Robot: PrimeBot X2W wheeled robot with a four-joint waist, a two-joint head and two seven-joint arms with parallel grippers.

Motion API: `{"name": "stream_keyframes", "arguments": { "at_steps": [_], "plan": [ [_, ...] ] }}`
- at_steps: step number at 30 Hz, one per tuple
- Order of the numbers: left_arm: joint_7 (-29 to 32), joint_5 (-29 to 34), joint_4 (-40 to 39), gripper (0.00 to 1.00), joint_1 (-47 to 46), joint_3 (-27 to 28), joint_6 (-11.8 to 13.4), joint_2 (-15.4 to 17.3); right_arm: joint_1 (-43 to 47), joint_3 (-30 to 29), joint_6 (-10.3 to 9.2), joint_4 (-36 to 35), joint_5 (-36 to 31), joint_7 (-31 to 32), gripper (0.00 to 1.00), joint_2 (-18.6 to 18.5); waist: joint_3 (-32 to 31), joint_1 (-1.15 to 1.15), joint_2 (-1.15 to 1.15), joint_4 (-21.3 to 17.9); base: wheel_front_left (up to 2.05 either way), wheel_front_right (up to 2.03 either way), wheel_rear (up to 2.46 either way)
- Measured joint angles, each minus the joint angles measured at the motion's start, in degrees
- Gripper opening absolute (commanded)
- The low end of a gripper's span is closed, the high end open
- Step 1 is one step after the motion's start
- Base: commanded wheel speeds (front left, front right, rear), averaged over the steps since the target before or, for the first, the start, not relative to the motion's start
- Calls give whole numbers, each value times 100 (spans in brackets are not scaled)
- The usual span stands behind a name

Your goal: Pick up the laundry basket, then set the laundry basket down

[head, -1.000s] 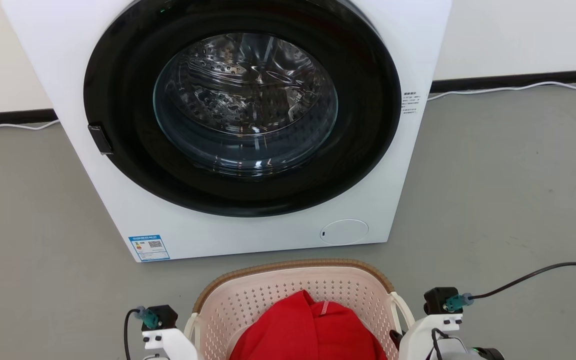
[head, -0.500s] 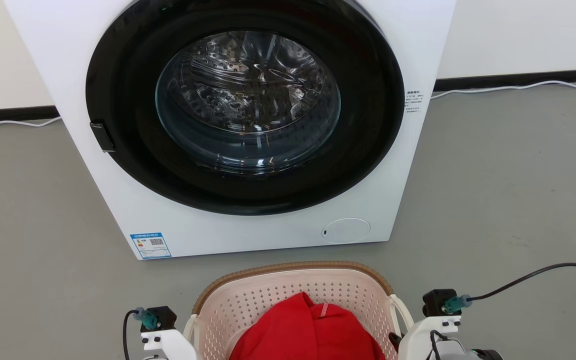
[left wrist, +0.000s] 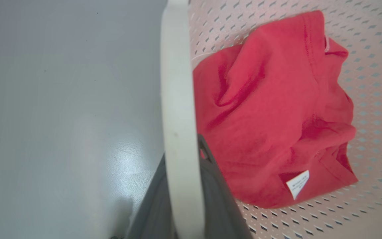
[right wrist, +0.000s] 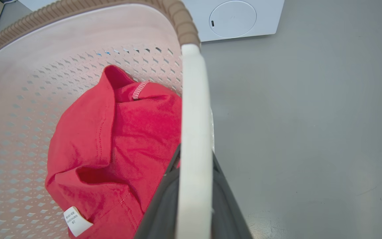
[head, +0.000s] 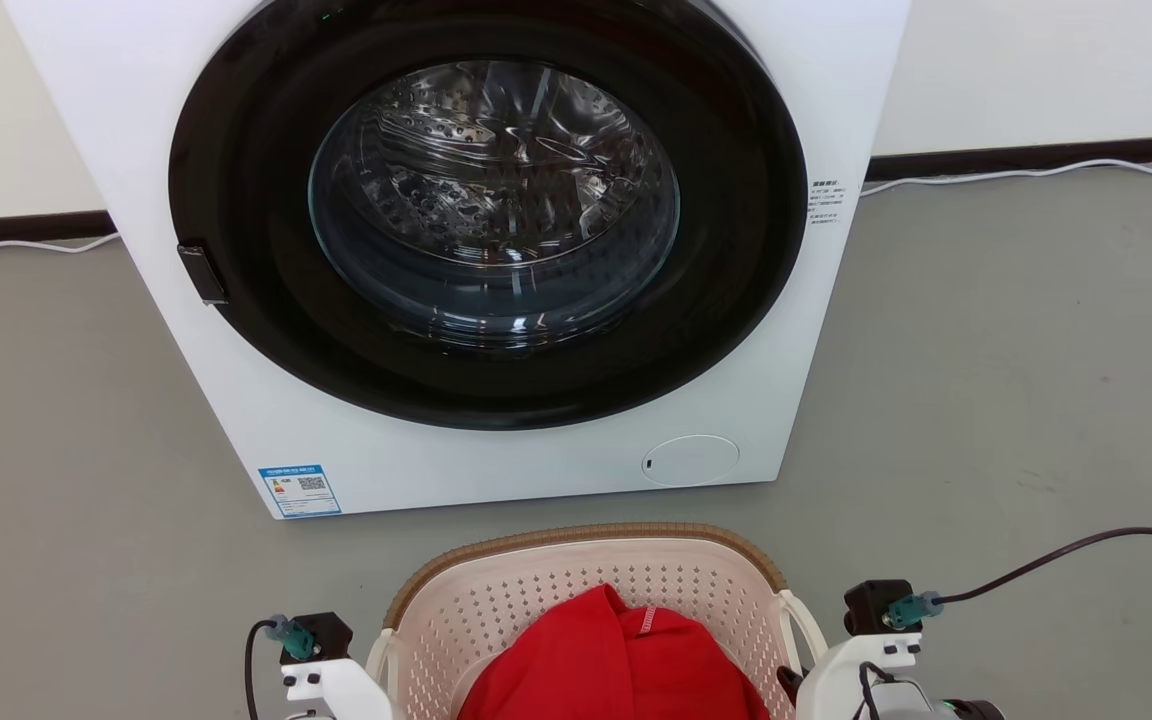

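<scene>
The laundry basket [head: 586,535], cream-white and perforated with a brown woven-look rim, sits low in the head view just before the washing machine. A red garment [head: 616,665] lies crumpled inside it. My left gripper [left wrist: 182,152] is shut on the basket's left white handle [left wrist: 177,99], one dark finger on either side of it. My right gripper [right wrist: 195,156] is shut on the right white handle [right wrist: 192,99] in the same way. Both pale wrists flank the basket in the head view. Whether the basket touches the floor I cannot tell.
A white front-loading washing machine [head: 536,465] stands close behind the basket with its round glass door [head: 491,200] closed. A white cable [head: 1036,175] runs along the wall's base. A black cable [head: 1086,550] loops from my right wrist over the grey floor [head: 986,380].
The whole head picture has shifted a little, so the camera moved. Basket, garment and both grips on the handles look the same.
</scene>
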Motion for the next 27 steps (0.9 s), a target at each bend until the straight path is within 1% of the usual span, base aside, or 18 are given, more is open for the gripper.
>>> {"name": "stream_keyframes", "arguments": {
  "at_steps": [27],
  "plan": [
    [34, -42, 41, 0, -1, 33, 0, -21, -119, 260, 0, 16, 270, -60, 0, 1, 7, 0, 0, -52, 0, 0, 0]
  ]
}}
